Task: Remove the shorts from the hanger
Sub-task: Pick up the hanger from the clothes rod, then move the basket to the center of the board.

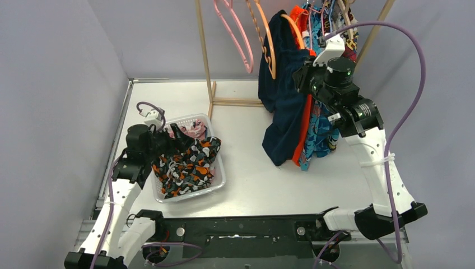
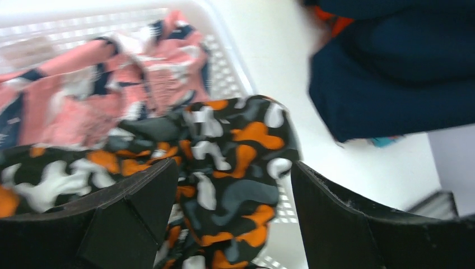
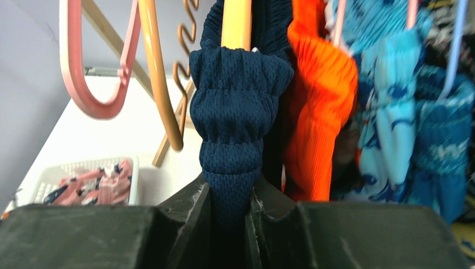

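Navy shorts point(image 1: 284, 103) hang vertical, waistband up, right end effector point(image 3: 227, 196) pinching.

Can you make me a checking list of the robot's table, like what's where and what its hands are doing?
Surface: white table, no spills seen.
Job's things: plain navy mesh shorts, orange-red shorts and teal-blue patterned shorts hang on the rack; black shorts with orange-white print and pink printed shorts lie in the white plastic basket.
Clutter: nothing seen.
Grippers: right gripper shut on the navy shorts below their tan hanger; left gripper open above the black shorts.
Cables: purple cable arcs beside the right arm.
Surroundings: grey walls, wooden rack, empty pink hanger.
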